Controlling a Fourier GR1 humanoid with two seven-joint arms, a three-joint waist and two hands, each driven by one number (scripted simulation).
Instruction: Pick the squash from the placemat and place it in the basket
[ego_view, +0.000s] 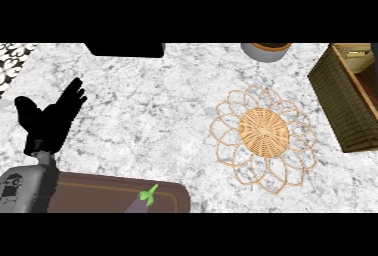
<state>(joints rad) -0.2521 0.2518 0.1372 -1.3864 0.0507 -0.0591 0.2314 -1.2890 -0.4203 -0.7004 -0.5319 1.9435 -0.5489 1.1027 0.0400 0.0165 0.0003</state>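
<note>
Your left hand (50, 121) stands at the left of the marble bench (148, 110), fingers straight and spread, holding nothing; your right hand is out of the head view. No squash shows on the woven placemat (263, 132), which lies bare right of centre with its looped wicker border. The only vegetable in sight is a purple one with a green stem (142, 201), more like an eggplant than a squash, lying on a brown board (111, 192) at the lower edge, just beside your left forearm. The dark wicker basket (341, 102) sits at the far right, near the placemat but well apart from that vegetable. To do this step well, you would likely just open the fingers to release the squash in the basket, as it has already been picked from the placemat. The carry to the basket looks already done.
</note>
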